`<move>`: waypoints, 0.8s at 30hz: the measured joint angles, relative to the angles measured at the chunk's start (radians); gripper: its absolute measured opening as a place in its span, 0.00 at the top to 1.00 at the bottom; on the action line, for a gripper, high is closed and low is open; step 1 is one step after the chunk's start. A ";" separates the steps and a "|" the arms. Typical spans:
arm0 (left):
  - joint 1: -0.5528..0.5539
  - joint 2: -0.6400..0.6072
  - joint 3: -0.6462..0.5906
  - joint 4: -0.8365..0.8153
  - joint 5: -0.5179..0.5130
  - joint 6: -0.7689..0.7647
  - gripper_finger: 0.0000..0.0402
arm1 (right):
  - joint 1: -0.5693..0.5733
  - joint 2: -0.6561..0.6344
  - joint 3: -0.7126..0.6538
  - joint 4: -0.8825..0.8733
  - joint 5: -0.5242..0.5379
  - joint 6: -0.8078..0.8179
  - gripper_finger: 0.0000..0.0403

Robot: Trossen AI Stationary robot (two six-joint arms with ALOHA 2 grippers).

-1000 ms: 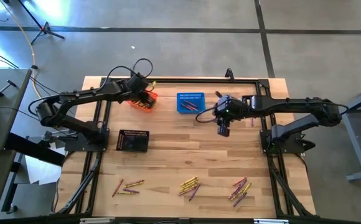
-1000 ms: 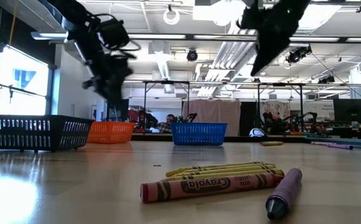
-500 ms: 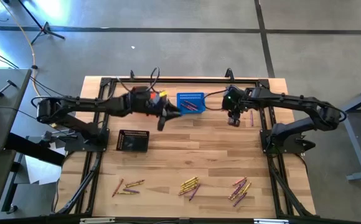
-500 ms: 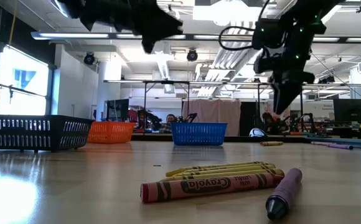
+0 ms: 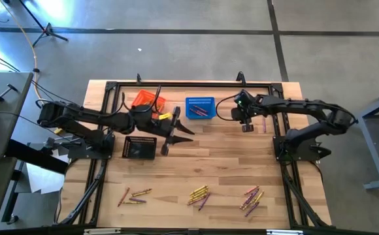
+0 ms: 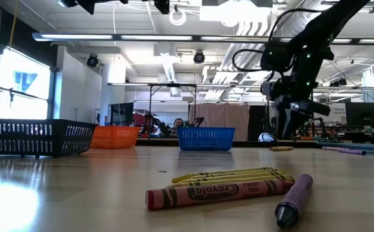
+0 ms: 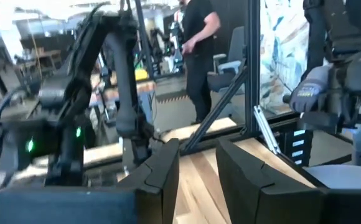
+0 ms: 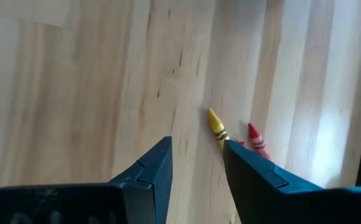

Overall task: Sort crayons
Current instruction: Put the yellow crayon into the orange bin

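Crayons (image 8: 218, 128) under right gripper's (image 8: 196, 163) spread empty jaws, hidden from above

Left arm stretches from the table's left edge toward mid-table, its end effector (image 5: 176, 134) empty, fingers (image 7: 162, 171) parted by a narrow gap. Right arm reaches in from the right edge, end effector (image 5: 246, 126) near the far edge, pointing down, fingers (image 8: 152, 168) apart, empty.

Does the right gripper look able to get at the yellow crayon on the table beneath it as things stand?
Probably yes: the right gripper hangs open right over the yellow crayon, bare wood around it; only two red crayons lie close beside.
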 joint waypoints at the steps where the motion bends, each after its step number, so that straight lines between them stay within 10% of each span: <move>1: -0.003 0.000 0.000 0.008 0.000 0.007 0.76 | -0.003 0.018 0.005 0.007 0.000 -0.004 0.68; 24: -0.008 0.000 0.000 -0.001 0.000 0.015 0.77 | -0.074 0.228 0.103 -0.011 -0.015 -0.028 0.68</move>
